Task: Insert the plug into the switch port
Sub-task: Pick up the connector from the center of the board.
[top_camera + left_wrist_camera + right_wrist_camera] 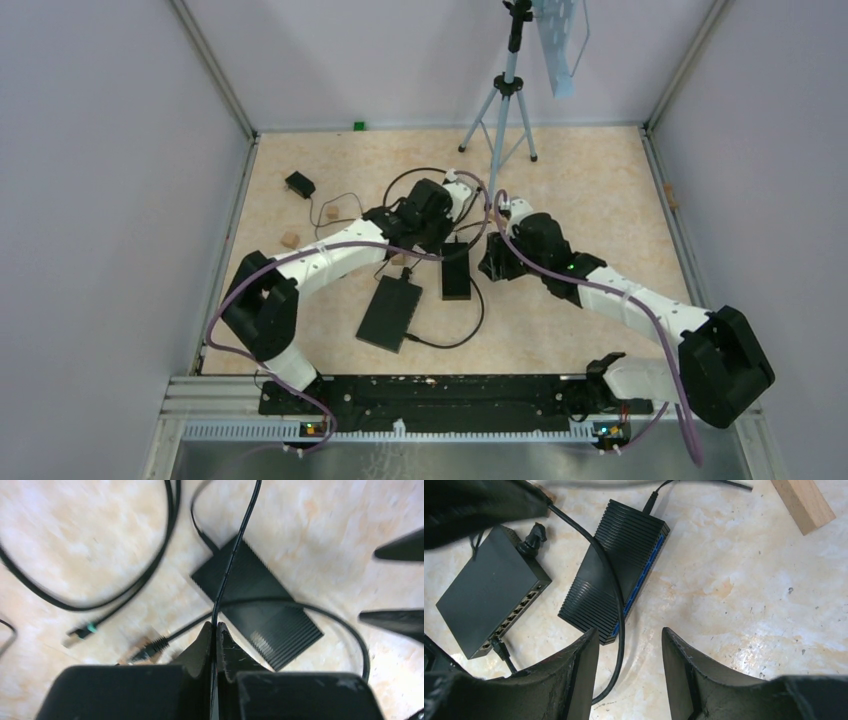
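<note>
Left gripper: pinched shut on thin black cable, over the switch.
Right gripper: open, empty, beside the switch.
Plug: lying loose near the switch.
Feel: light, floppy; grab close behind Plug.

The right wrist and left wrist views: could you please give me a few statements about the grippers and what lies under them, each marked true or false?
1. The left gripper is shut on a thin black cable. True.
2. The right gripper holds a plug. False: its jaws stand open with nothing between them.
3. The ribbed box has a blue side. True.
4. The wooden block lies on top of the ribbed box. False: it lies on the table, apart from the box.
</note>
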Robot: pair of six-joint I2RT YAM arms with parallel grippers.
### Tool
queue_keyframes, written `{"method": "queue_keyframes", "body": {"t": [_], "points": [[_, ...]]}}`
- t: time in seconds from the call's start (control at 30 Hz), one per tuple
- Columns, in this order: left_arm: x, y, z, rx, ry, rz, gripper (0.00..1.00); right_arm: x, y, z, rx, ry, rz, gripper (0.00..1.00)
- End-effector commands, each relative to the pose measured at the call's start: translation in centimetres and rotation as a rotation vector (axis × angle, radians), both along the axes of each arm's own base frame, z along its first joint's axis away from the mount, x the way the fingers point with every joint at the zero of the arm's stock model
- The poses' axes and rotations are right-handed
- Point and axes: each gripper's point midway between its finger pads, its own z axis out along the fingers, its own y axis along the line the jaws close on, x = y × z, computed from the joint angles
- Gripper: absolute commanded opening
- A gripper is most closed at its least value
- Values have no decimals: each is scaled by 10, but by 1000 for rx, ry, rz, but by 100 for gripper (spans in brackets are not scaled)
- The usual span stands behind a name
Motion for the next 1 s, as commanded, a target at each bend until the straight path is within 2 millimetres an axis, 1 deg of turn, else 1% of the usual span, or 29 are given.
{"method": "queue_keyframes", "body": {"t": [0.0, 0.07, 0.2, 0.27, 0.33, 0.4, 0.5, 0.53, 0.63, 0.67, 0.83, 0.87, 0.93, 0.97], "points": [[37, -7, 56, -44, -149, 41, 1, 0, -3, 3, 12, -19, -25, 49], [56, 3, 58, -25, -150, 88, 0, -1, -3, 2, 19, -17, -28, 49], [101, 38, 51, -22, -89, 224, 0, -3, -5, 0, 20, -16, -32, 49], [123, 69, 44, -15, -64, 321, 0, -3, -7, -1, 12, -18, -33, 49], [137, 94, 36, 20, -60, 402, 0, -4, -9, -1, 7, -20, -36, 49], [147, 115, 31, 67, -66, 474, 0, -4, -9, -1, 9, -21, -35, 49], [156, 143, 19, 125, -44, 560, 0, -6, -9, -4, 10, -15, -34, 49], [158, 151, 12, 143, -25, 582, 0, -6, -8, -4, 13, -12, -33, 49], [160, 167, -3, 196, 8, 625, 2, -7, -7, -6, 22, -7, -29, 49], [160, 170, -6, 214, 11, 632, 4, -8, -6, -6, 27, -5, -28, 49], [158, 172, -23, 237, 40, 625, 26, -10, -4, -7, 32, -3, -10, 49], [156, 172, -25, 238, 45, 629, 31, -10, -3, -5, 34, -10, 5, 49], [154, 173, -29, 243, 50, 635, 43, -14, 4, 0, 46, -26, 66, 50], [153, 174, -30, 245, 49, 638, 46, -16, 8, 4, 60, -35, 101, 50]]}}
